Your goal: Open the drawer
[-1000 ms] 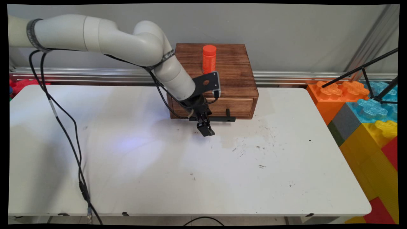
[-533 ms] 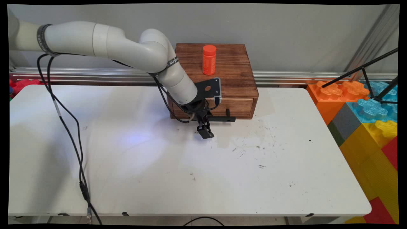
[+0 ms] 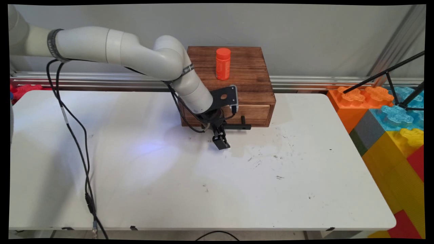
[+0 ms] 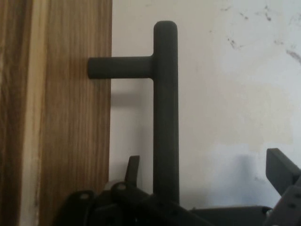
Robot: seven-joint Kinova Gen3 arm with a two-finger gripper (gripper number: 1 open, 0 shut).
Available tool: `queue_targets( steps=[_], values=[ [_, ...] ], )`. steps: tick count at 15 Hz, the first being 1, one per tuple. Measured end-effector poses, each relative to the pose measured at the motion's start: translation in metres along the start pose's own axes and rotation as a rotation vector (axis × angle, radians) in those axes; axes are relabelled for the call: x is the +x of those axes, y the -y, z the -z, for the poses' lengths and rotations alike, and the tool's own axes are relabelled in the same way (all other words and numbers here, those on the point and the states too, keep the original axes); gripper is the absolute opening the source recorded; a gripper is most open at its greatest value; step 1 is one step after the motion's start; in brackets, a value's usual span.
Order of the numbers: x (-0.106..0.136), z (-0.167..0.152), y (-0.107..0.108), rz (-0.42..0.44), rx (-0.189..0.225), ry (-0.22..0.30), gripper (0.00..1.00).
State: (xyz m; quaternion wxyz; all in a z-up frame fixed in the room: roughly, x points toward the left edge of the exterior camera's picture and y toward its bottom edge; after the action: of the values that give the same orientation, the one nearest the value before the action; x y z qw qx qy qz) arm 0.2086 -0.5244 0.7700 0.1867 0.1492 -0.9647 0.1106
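Item: my black two-finger gripper (image 3: 221, 144) | jaws wide, holding nothing, I straddle the black metal T-bar handle (image 4: 165, 117) | edged slightly right this past second | brown wooden drawer box (image 3: 249, 84), orange plastic bottle (image 3: 223, 63) on top.

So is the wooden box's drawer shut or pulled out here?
Shut. The drawer front sits flush within the wooden box; only its black handle sticks out over the table.

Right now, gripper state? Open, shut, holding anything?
Gripper: open, one finger on each side of the drawer's black handle bar, not clamped on it.
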Motion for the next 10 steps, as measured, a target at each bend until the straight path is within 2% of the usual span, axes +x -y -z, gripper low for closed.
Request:
queue_targets(
  steps=[10],
  values=[
    [0.0017,-0.0079,-0.003,0.01,-0.008,-0.004,1.0]
  ],
)
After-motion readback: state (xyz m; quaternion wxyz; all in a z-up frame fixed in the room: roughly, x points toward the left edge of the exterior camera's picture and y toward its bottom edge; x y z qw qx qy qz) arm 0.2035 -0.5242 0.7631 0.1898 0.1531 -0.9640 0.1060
